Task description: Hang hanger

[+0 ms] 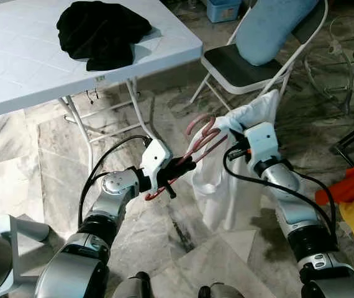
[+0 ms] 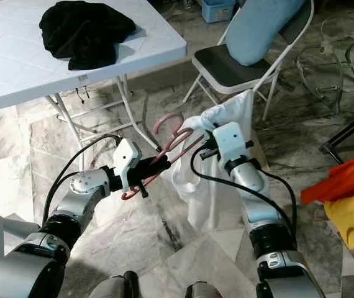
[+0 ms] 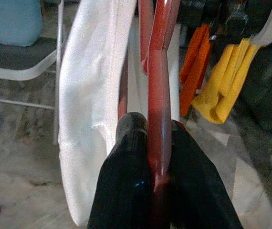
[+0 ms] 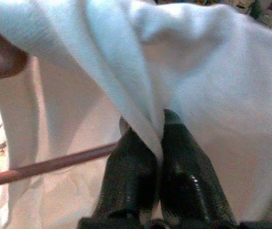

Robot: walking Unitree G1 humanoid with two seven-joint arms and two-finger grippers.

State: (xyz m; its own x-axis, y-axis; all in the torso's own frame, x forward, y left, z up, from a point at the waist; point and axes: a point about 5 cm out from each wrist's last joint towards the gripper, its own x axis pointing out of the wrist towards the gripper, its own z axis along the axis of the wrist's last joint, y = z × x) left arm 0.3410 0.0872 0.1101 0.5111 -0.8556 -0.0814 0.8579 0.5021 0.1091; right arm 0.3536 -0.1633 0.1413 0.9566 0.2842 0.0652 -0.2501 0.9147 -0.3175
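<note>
Left end effector (image 1: 180, 166): fingers pressed on the red hanger (image 1: 197, 149), mid-air above the marble floor (image 1: 53, 186).
Right end effector (image 4: 148, 131): pinching a fold of the white garment (image 1: 217, 186) draped over the hanger.
Hanger: between both end effectors, hook toward 12 o'clock.
Surface (image 1: 15, 74): 10 o'clock, carrying black cloth (image 1: 102, 32).
Folding chair (image 1: 245, 68): 1 o'clock.

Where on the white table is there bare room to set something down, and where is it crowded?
The white table is bare left of and in front of the black garment, out to its near edge. The folding chair seat is partly free beside the blue cushion. Between the grippers it is crowded: hanger and white cloth.
</note>
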